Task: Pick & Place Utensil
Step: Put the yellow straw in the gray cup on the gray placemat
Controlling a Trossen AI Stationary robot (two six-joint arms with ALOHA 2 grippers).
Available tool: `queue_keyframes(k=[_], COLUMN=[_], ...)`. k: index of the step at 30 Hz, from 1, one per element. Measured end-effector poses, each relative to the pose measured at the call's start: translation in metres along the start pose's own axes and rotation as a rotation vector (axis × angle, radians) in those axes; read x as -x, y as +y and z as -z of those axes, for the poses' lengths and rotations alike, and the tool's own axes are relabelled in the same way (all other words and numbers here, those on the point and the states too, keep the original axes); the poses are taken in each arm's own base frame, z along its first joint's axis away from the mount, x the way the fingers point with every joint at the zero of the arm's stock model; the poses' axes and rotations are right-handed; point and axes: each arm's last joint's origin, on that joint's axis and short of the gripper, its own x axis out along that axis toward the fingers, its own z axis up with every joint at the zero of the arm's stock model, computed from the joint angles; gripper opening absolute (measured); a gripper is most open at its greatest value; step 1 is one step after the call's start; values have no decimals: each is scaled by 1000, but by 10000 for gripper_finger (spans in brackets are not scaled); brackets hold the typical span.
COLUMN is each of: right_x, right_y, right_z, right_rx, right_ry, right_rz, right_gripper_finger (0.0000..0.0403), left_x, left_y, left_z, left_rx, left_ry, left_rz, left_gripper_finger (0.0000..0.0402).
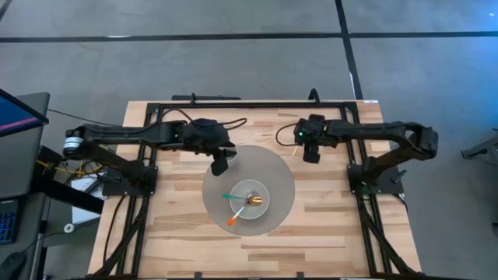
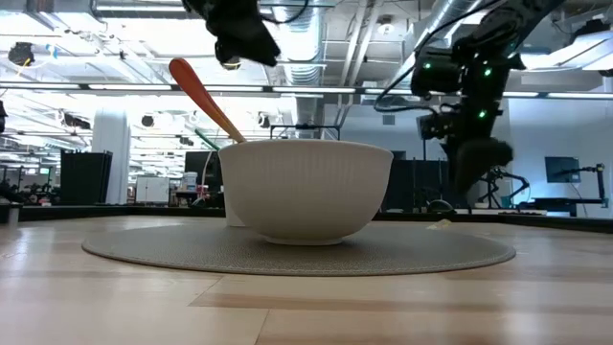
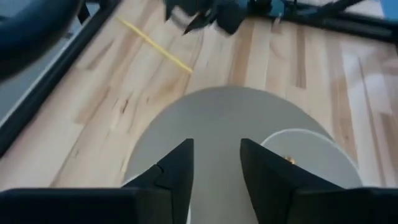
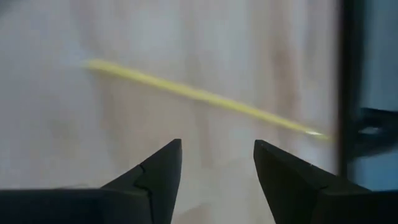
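A white bowl [image 1: 254, 201] stands on a round grey mat [image 1: 274, 173] in the middle of the table. In it lie an orange-handled utensil [image 1: 234, 221], a green-handled one [image 1: 231, 197] and a brown spoon [image 1: 254, 201]. The orange handle [image 2: 205, 99] leans on the bowl's rim [image 2: 306, 146]. A thin yellow utensil [image 4: 199, 93] lies flat on the wood beyond the mat. My right gripper [image 4: 217, 162] hangs open just above it, touching nothing. My left gripper [image 3: 216, 162] hovers open over the mat's far left part, beside the bowl [image 3: 311, 155].
A black frame [image 1: 249, 103] runs along the table's far edge and down both sides by the arm bases. Bare wood [image 1: 257, 253] lies on the near side of the mat. In the left wrist view the right gripper [image 3: 205, 15] shows beyond the yellow utensil [image 3: 155, 43].
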Motion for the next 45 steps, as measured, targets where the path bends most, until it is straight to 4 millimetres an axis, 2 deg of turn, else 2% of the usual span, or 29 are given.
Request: queue_keyframes(k=[4, 11, 18, 23, 27, 31, 36, 42, 45], right_x=[-14, -58, -85, -94, -96, -90, -69, -19, 15], right_y=[-14, -31, -46, -42, -35, -29, -20, -19, -19], right_z=[-7, -2, -16, -30, -34, -38, -46, -53, -54], right_rx=[49, 98, 149, 235, 288, 261, 199, 203, 181], right_ry=[-9, 113, 186, 238, 290, 294, 249, 110, -10], right_rz=[101, 45, 0, -74, -111, -126, -188, -108, -62], right_gripper_finger=[192, 198, 182, 148, 86, 14, 20, 4, 7], left_x=[4, 1, -6, -11, -14, -17, -17, -17, -17], left_y=[-4, -16, -17, -17, -17, -16, -16, -16, -16], left_z=[-2, 4, 13, 22, 29, 34, 34, 34, 33], left_rx=[-6, -32, -37, -40, -42, -43, -36, -34, -31], left_ry=[-22, -19, -11, 10, 27, 37, 36, 30, 18], left_rz=[7, 41, 45, 43, 40, 40, 39, 40, 42], left_gripper_finger=[125, 114, 111, 111, 111, 111, 111, 111, 111])
